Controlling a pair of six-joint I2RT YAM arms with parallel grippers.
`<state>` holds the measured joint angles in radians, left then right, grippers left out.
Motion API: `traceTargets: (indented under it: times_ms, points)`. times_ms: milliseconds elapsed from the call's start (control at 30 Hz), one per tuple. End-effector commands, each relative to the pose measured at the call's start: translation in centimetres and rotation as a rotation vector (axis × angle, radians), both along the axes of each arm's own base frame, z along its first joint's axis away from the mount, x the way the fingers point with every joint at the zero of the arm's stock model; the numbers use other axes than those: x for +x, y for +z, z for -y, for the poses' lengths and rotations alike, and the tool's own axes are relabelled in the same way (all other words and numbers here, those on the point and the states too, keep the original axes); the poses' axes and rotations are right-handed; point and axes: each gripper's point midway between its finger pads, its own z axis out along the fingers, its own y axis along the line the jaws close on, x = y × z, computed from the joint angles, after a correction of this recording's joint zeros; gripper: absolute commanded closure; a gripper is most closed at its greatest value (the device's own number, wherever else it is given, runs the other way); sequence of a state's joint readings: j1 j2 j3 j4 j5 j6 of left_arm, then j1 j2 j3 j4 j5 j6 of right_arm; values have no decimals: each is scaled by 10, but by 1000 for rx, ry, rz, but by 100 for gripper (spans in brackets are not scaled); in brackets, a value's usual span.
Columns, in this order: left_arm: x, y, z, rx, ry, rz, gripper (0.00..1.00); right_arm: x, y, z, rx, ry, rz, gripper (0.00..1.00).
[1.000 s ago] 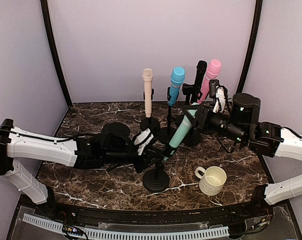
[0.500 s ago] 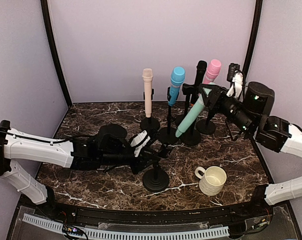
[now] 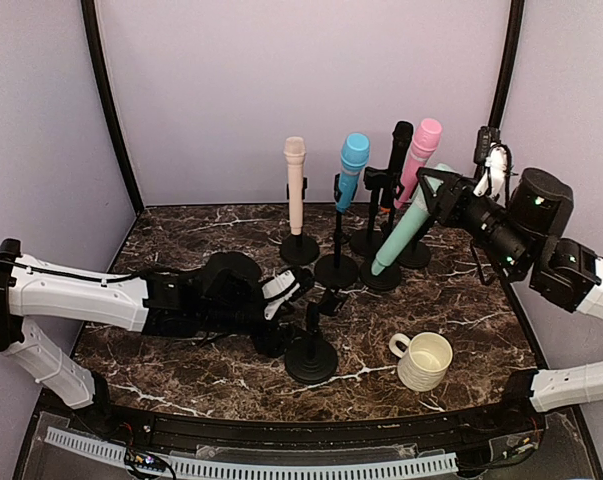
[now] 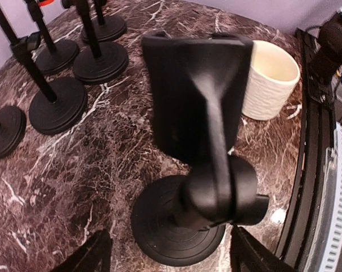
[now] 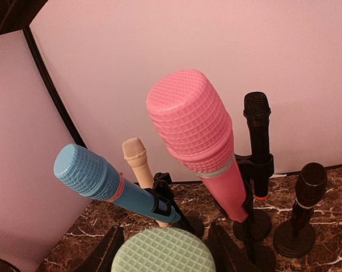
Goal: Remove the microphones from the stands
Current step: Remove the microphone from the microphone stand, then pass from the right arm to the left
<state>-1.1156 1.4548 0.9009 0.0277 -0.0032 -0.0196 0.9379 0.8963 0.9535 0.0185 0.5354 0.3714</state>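
Note:
The mint green microphone (image 3: 406, 225) hangs tilted in the air at the back right, clear of its stand, with my right gripper (image 3: 433, 195) shut on its upper body. In the right wrist view its round head (image 5: 163, 252) fills the space between the fingers (image 5: 105, 249). The empty black stand (image 3: 311, 345) is upright near the table's front, its clip (image 4: 196, 85) holding nothing. My left gripper (image 4: 171, 260) is open, its fingers (image 4: 94, 255) spread either side of the stand's post without touching it.
A white mug (image 3: 424, 360) sits right of the empty stand. Behind are stands holding a beige microphone (image 3: 295, 185), a blue one (image 3: 352, 165), a pink one (image 3: 419, 150) and a black one (image 3: 399, 145). Their round bases (image 4: 54, 105) crowd the back.
My right gripper has carried the mint microphone up and to the right, out of the stand's clip. My left gripper has opened off the stand's post.

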Motion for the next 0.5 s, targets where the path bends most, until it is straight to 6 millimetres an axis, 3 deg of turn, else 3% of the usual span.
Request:
traceTargets:
  times_ms: [0, 133, 300, 467]
  points:
    - [11, 46, 4, -37, 27, 50, 20, -17, 10, 2, 28, 86, 27, 97]
    - [8, 96, 15, -134, -33, 106, 15, -33, 15, -7, 29, 195, 39, 96]
    - [-2, 156, 25, -286, -88, 123, 14, -60, 43, -32, 81, 409, 116, 95]
    - [-14, 192, 40, -393, -163, 89, 14, -80, 54, -69, 102, 632, 181, 95]
